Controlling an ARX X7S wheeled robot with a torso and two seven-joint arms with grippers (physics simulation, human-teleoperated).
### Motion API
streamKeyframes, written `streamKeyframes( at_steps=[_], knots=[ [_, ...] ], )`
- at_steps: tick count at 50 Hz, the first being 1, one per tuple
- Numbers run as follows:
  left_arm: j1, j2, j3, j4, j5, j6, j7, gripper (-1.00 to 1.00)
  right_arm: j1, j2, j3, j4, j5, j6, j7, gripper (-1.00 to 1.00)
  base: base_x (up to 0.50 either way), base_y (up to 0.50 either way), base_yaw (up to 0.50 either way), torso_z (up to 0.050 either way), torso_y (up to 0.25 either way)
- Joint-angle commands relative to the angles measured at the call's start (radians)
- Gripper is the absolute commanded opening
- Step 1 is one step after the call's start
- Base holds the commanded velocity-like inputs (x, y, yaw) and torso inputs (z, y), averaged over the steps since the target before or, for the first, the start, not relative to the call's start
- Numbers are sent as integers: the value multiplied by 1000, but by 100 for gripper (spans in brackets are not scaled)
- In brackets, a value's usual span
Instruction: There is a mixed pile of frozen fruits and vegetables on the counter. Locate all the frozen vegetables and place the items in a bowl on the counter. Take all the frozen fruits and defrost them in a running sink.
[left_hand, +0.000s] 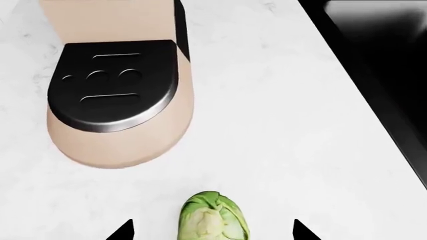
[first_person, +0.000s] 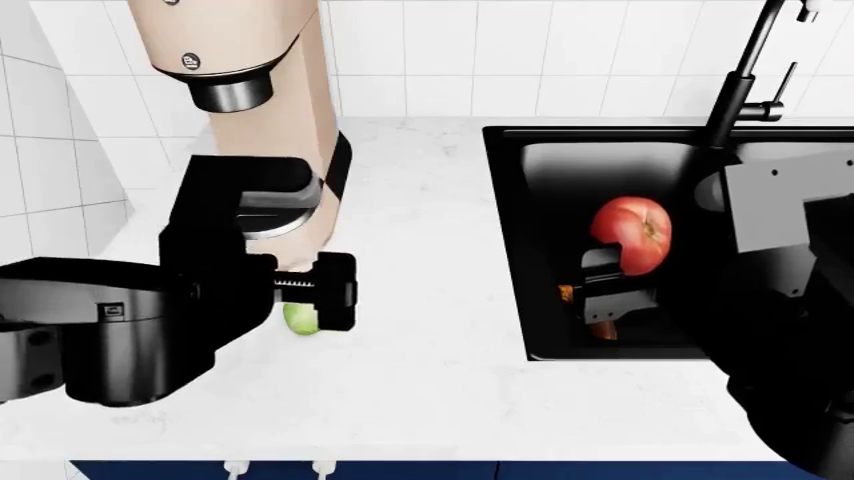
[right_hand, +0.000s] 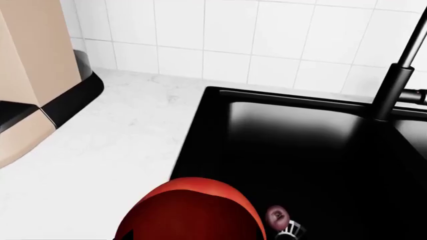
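Item 1: Brussels sprout (left_hand: 213, 217). A frozen vegetable, lying on the white marble counter (first_person: 427, 370), directly between the fingers of my left gripper (first_person: 315, 290). In the left wrist view both fingertips show well clear of it on either side, so that gripper stands spread and pinches nothing. In the head view the sprout peeks out at 6 o'clock of the gripper, at 9 o'clock of the sink (first_person: 534, 250). Long axis: slightly oval, running from me toward the tan and black appliance (left_hand: 120, 100) ahead; the pale cut stem end faces up and toward me. Handling, by my judgement: light, hard while frozen, rounded and likely slick with frost, so it may roll or squirt out. Best hold is across its widest middle, fingers closing on the two leafy flanks.

Item 2: apple (first_person: 635, 232), red, round, counted with the fruits. Held over the black sink basin at 3 o'clock of the scene, pinched in my right gripper (first_person: 611, 290); the right wrist view shows its red dome close beneath the camera. Judged heavier, smooth, firm when frozen; hold at its equator.

Item 3: black faucet (first_person: 747, 70), at 1 o'clock behind the sink. No running water visible.

Item 4: bowl. Not in view.
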Motion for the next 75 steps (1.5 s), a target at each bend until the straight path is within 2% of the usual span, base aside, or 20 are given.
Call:
streamKeyframes(
  at_steps=[1,31,50,59,60,75],
  knots=[
    [25,14,23,-22,15,-4,22,100,-5,0,9,1,-39,15,-12,-100,0,0,0,0,0],
    [96,31,70,-109,142,-1,126,100,-44,-6,1,8,-56,-8,-19,-100,0,0,0,0,0],
    [89,85,101,-177,208,-16,205,100,-57,-15,0,21,-62,-13,-31,-100,0,0,0,0,1],
    [93,81,115,-164,218,-26,187,100,-57,-9,4,9,-61,-15,-28,-100,0,0,0,0,0],
    [92,81,119,-165,219,-30,184,-100,-58,-8,5,9,-62,-17,-28,-100,0,0,0,0,0],
    [86,62,110,-122,205,-26,153,-100,-68,1,6,0,-78,-25,-43,-100,0,0,0,0,0]
  ],
)
